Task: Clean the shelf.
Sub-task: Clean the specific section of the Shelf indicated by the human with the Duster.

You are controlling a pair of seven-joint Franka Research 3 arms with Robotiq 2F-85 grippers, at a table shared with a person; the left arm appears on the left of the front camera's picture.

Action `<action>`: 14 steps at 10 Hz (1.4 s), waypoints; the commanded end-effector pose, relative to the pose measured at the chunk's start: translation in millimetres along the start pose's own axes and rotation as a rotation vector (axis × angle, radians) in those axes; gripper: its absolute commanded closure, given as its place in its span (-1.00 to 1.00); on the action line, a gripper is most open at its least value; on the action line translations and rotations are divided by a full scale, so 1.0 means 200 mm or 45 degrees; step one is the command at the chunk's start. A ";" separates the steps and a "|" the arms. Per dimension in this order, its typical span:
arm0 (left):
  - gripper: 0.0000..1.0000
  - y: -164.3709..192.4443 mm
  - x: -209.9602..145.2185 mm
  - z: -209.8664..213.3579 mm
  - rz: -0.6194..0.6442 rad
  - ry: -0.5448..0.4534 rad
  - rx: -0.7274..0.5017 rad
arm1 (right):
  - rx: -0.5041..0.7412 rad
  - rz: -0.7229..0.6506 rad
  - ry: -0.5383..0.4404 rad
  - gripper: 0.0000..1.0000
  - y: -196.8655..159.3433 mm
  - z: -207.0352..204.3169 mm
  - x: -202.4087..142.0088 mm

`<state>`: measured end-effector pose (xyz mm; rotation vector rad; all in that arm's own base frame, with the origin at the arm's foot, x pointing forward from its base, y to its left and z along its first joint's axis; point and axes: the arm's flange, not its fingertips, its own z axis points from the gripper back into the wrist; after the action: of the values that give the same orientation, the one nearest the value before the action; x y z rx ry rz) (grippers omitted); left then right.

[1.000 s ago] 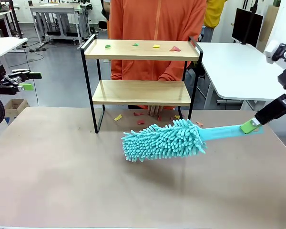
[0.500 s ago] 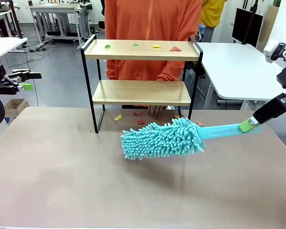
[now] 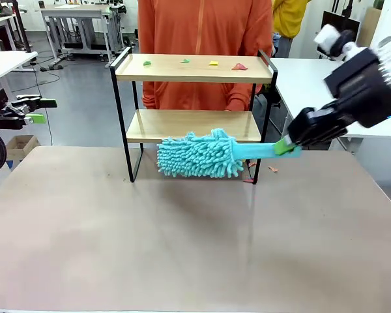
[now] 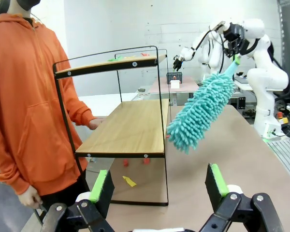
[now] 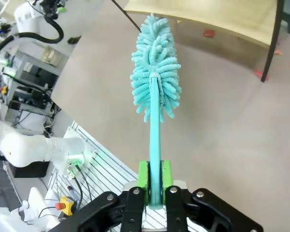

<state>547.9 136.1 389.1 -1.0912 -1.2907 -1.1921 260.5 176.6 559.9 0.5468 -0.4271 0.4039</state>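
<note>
The shelf [image 3: 194, 126] stands at the table's far side, with small coloured scraps [image 3: 213, 63] on its top board. My right gripper [image 3: 287, 147] is shut on the handle of a teal fluffy duster [image 3: 195, 155]. It holds the duster level, with the head in front of the lower board's front edge. In the right wrist view the duster [image 5: 155, 67] points away from the gripper [image 5: 154, 182] toward the shelf board [image 5: 222, 14]. My left gripper [image 4: 158, 189] is open and holds nothing. It is off the table's left side [image 3: 40, 110] and faces the shelf [image 4: 125, 128].
A person in an orange hoodie [image 3: 202, 32] stands right behind the shelf, one hand [image 4: 94, 123] near the lower board. Loose scraps [image 3: 272, 169] lie on the beige table [image 3: 182, 248] by the shelf's right legs. A white table [image 3: 326, 91] stands at the right.
My right arm has risen and swung left. It carried the duster from the middle of the table up to the lower board's front. The person's hand has left the table under the shelf.
</note>
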 end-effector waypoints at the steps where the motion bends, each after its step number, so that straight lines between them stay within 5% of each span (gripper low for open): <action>1: -1.00 -0.01 0.01 0.00 -0.021 -0.009 -0.004 | -0.051 -0.027 0.006 0.73 0.10 -0.10 -0.09; 3: -1.00 -0.01 0.01 0.00 -0.021 -0.009 -0.004 | -0.129 -0.098 -0.116 0.73 0.16 -0.18 -0.12; 5: -1.00 -0.01 0.01 0.00 -0.021 -0.009 -0.004 | -0.086 -0.033 -0.003 0.73 0.16 -0.12 -0.03; 11: -1.00 -0.01 0.01 0.00 -0.021 -0.009 -0.004 | -0.111 -0.058 -0.011 0.73 0.17 -0.14 -0.03; 14: -1.00 -0.01 0.01 0.00 -0.021 -0.009 -0.004 | -0.248 -0.282 -0.332 0.73 0.42 -0.28 -0.11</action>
<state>547.9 136.1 389.1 -1.0912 -1.2907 -1.1921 233.5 241.9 556.9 0.4782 -0.5375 0.1884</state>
